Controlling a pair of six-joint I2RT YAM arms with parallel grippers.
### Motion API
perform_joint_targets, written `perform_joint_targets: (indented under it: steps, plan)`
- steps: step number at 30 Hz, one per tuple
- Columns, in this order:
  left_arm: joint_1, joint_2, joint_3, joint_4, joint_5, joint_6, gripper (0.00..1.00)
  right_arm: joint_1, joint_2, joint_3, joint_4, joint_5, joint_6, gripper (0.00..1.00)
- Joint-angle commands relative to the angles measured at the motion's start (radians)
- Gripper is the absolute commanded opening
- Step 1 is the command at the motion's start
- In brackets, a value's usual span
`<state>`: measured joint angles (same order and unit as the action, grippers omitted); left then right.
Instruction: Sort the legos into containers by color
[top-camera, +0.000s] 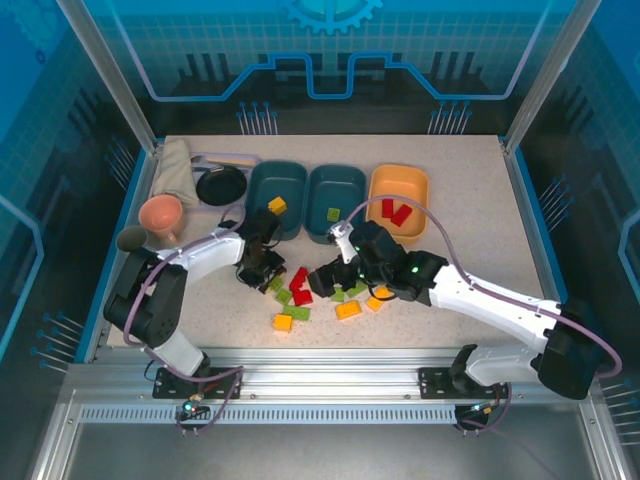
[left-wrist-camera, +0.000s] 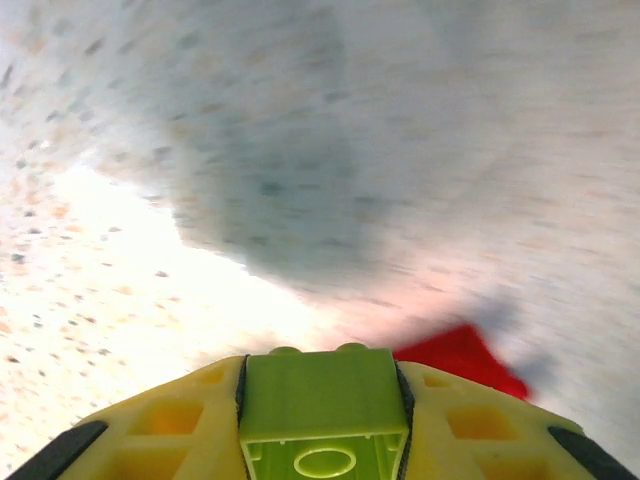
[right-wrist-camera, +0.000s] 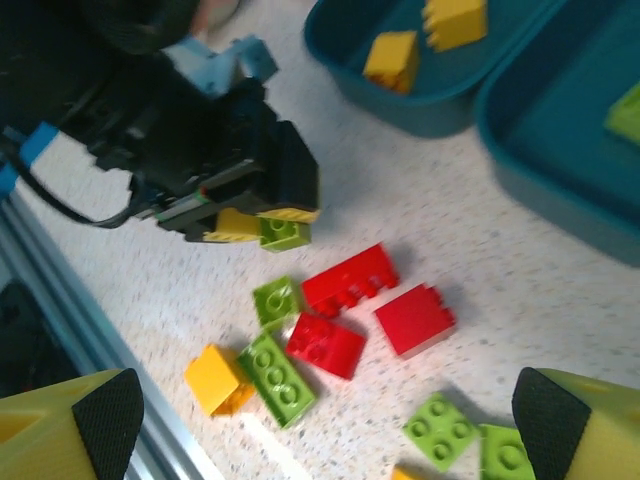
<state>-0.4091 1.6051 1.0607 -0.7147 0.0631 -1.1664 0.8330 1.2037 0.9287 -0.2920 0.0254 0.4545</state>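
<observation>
1. We see the left gripper (top-camera: 264, 274) left of centre in the top view. It is clenched on a light green lego (left-wrist-camera: 322, 395).
2. In the left wrist view that lego sits between the yellow fingers (left-wrist-camera: 190, 420) at the bottom edge, its hollow underside facing the lens. A red lego (left-wrist-camera: 460, 358) lies just behind it to the right. We cannot tell whether the held lego touches the speckled table (top-camera: 480, 220).
3. The right gripper (top-camera: 322, 282), at mid-frame in the top view, is released. Its two fingertips (right-wrist-camera: 100, 420) stand in the bottom corners of the right wrist view, wide apart above the loose legos.
4. The loose legos lie together in the lower middle of the top view. They include a red cluster (right-wrist-camera: 350, 280), green pieces (right-wrist-camera: 275, 372) and a yellow-orange piece (right-wrist-camera: 215, 378). Two more orange ones (top-camera: 348, 310) lie lower right of the reds.
5. Three containers stand side by side in the upper middle of the top view:
   - The left teal container (top-camera: 262, 185) holds yellow legos (right-wrist-camera: 392, 58).
   - The middle teal container (top-camera: 335, 185) holds one green lego (top-camera: 333, 214).
   - The orange-yellow container (top-camera: 398, 183) holds two red legos (top-camera: 394, 211).
6. A black pan (top-camera: 221, 185) and a pink cup (top-camera: 160, 213) stand at the upper left.
</observation>
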Motion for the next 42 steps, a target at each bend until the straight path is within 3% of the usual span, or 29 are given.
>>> perform_joint_targets:
  steps: [1, 8, 17, 29, 36, 42]
  plan:
    - [-0.011, -0.022, 0.188, -0.09, -0.052, 0.116, 0.35, -0.102, -0.089, -0.004, 0.035, 0.052, 0.077, 0.98]
    - [-0.048, 0.244, 0.622, -0.214, -0.059, 0.297, 0.35, -0.276, -0.04, 0.064, 0.042, 0.048, 0.122, 0.97]
    - [-0.109, 0.605, 1.047, -0.38, -0.107, 0.414, 0.32, -0.379, 0.06, 0.134, 0.024, -0.012, 0.196, 0.97]
    - [-0.13, 0.78, 1.125, -0.424, -0.113, 0.412, 0.35, -0.425, 0.057, 0.106, 0.011, -0.05, 0.236, 0.97]
    - [-0.133, 0.782, 1.14, -0.428, -0.1, 0.409, 0.54, -0.426, 0.046, 0.112, -0.032, -0.047, 0.232, 0.97]
    - [-0.139, 0.718, 1.173, -0.423, -0.101, 0.4, 0.59, -0.416, 0.005, 0.102, -0.08, -0.025, 0.229, 0.95]
